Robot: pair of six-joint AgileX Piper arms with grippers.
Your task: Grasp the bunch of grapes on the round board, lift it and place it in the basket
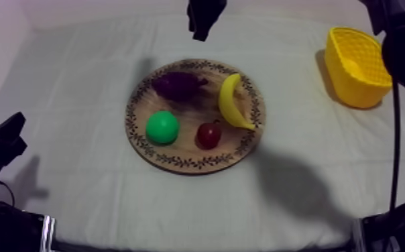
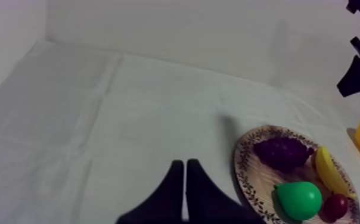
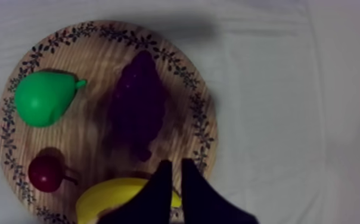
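- Our right pincer [image 3: 175, 164] hangs above the board [image 3: 99, 65]. Its two fingers are pressed close in a narrow wedge, and it holds nothing.
- The grapes [image 3: 137, 101] lie on the board near its rim, just past our fingertips. They are not yet picked up.
- We think the fingers must open wide first. Then we should go straight down over the middle of the bunch and squeeze gently, because it looks bumpy and could slip.
- The banana [image 3: 108, 196] is just under our fingers, so we should take care not to bump it. The pear [image 3: 42, 98] and the small red fruit [image 3: 44, 173] are farther off.
- The basket [image 1: 356, 67] sits well apart at our right side of the table. We would lift the grapes high before carrying them there.
- Our left pincer [image 2: 184, 162] is narrow too, with nothing in it, over the cloth [image 1: 78, 100] beside the board.
- The cloth is grey-white with a few soft folds and some dark shadows. A plain pale wall [image 2: 188, 30] stands behind the table.
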